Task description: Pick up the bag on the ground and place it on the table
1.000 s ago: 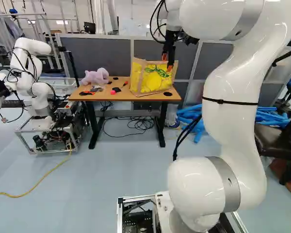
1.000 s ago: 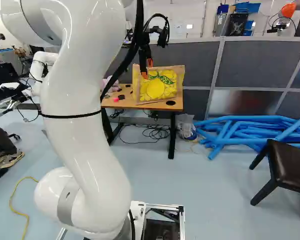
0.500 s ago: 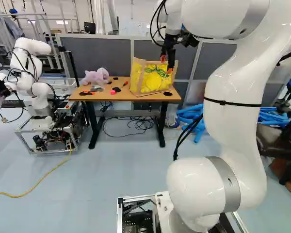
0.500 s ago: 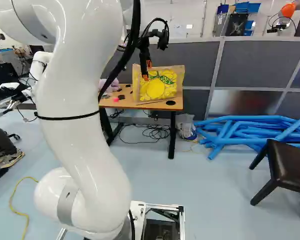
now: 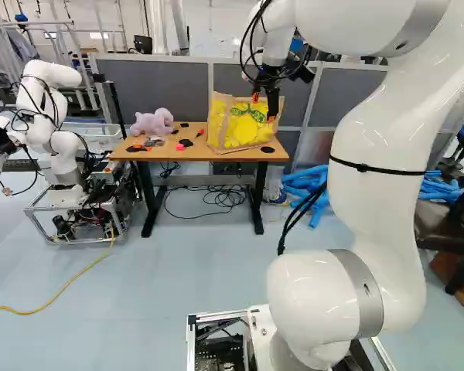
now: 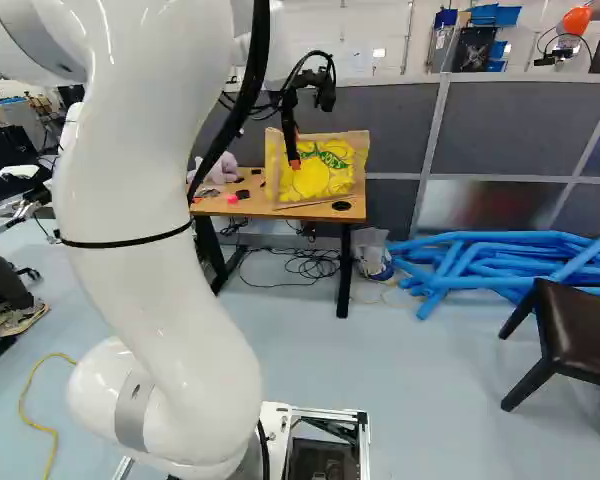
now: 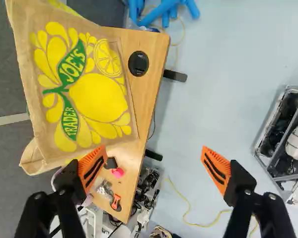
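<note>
Left base view: and there's the gripper [image 5: 264, 108], hanging near the lemon-print bag [image 5: 241, 127]!
Fingers: released, 2 orange pads [image 7: 92, 167] spread wide in the wrist view.
Bag: upright on the table [image 5: 174, 154], lemons facing the arm.
Tabletop: purple plush toy [image 5: 153, 122], small pink item [image 5: 180, 147] nearby.
Floor: blue tubes [image 6: 480, 262] piled near a dark chair [image 6: 582, 335].

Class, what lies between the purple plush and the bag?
On the tabletop, a pink piece, black pieces and a red item, in the left base view.
</note>
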Controlling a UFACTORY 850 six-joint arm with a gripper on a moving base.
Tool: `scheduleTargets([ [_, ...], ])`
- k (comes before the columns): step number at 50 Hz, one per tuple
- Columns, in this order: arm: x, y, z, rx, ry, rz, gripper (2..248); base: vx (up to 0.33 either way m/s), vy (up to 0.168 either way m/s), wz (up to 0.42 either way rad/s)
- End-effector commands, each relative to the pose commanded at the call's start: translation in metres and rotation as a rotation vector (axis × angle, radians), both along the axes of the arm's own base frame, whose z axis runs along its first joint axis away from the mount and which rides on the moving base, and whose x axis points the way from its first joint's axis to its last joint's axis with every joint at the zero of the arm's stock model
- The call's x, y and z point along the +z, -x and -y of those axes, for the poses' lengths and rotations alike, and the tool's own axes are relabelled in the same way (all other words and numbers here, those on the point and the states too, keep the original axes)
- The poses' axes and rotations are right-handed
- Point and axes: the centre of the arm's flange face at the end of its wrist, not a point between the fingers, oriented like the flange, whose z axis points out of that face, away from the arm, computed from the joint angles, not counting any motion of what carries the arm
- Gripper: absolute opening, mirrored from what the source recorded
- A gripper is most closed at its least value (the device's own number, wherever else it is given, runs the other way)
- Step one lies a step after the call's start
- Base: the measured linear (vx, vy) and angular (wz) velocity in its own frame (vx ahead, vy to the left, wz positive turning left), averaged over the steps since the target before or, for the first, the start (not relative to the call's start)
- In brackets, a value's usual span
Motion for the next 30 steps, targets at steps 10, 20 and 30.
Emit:
scheduleTargets([
  [10,-0.016,0.008,-0.003,0.069,0.032,0.042,247,0.0,0.0,0.0],
  [20,-0.035,0.018,-0.006,0.146,0.071,0.089,247,0.0,0.0,0.0],
  [30,-0.055,0.032,-0.009,0.23,0.12,0.141,247,0.0,0.0,0.0],
])
